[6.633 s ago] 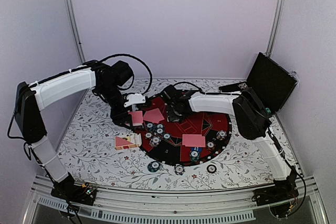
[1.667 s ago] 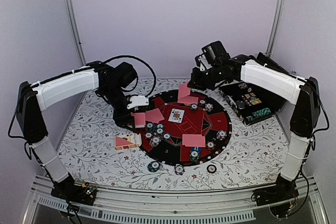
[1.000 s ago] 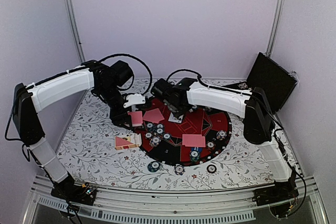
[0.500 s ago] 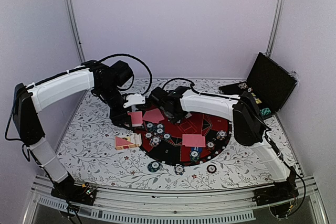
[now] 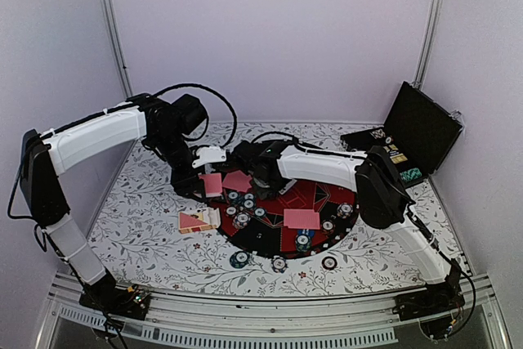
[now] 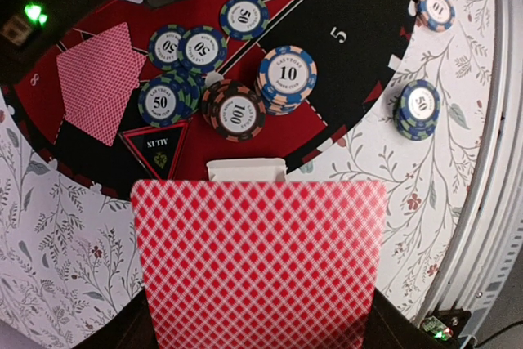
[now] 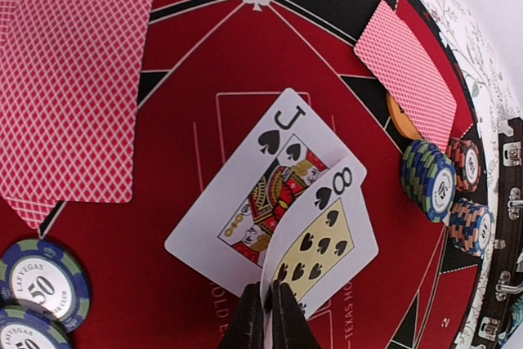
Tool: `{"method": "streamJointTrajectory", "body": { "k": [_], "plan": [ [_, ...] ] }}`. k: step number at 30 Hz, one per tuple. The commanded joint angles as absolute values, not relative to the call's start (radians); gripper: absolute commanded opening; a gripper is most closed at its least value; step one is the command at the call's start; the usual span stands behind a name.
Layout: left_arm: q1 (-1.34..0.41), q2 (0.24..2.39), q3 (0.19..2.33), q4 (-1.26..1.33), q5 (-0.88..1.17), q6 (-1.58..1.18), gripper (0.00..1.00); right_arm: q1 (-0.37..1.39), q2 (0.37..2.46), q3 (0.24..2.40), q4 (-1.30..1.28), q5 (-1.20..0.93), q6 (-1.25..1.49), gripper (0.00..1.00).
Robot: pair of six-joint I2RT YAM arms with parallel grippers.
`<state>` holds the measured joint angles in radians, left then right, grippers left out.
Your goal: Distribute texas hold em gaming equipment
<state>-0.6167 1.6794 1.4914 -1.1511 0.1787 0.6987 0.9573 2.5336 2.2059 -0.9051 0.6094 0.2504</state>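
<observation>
My left gripper [image 5: 204,179] hangs over the left edge of the round mat [image 5: 331,194], shut on red-backed playing cards [image 6: 257,263] that fill the lower part of the left wrist view and hide the jaws. Below them lie several poker chips [image 6: 288,79] and a face-down card [image 6: 98,79]. My right gripper [image 7: 274,316] is low over the mat's centre. Its fingers are pinched on the curled edge of a face-up eight of spades [image 7: 327,239], which overlaps a jack of spades [image 7: 245,190].
The black case [image 5: 421,128] stands open at the back right. Face-down cards [image 5: 301,218] and chip stacks [image 7: 433,179] dot the mat. A card box lies left of it. Loose chips [image 5: 239,260] sit on the flowered cloth near the front.
My right arm has swung from the mat's back edge to its centre and edged left, lowering over the face-up cards. The left arm has stayed put with its cards.
</observation>
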Motion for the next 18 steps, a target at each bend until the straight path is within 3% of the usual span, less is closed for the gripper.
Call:
{"method": "streamJointTrajectory", "body": {
  "k": [1, 5, 15, 18],
  "plan": [
    [-0.609, 1.679, 1.519, -1.169, 0.197, 0.700, 0.00, 0.947, 2.555, 2.232, -0.874, 0.527, 0.282, 0.19],
    [-0.609, 1.679, 1.519, -1.167, 0.197, 0.699, 0.00, 0.928, 2.549, 2.228, -0.889, 0.492, 0.321, 0.28],
    [-0.611, 1.678, 1.519, -1.165, 0.196, 0.699, 0.00, 0.848, 2.359, 2.059, -0.752, 0.181, 0.413, 0.33],
    [-0.611, 1.677, 1.521, -1.164, 0.195, 0.698, 0.00, 0.817, 2.276, 1.987, -0.686, 0.051, 0.451, 0.43]
  ]
}}
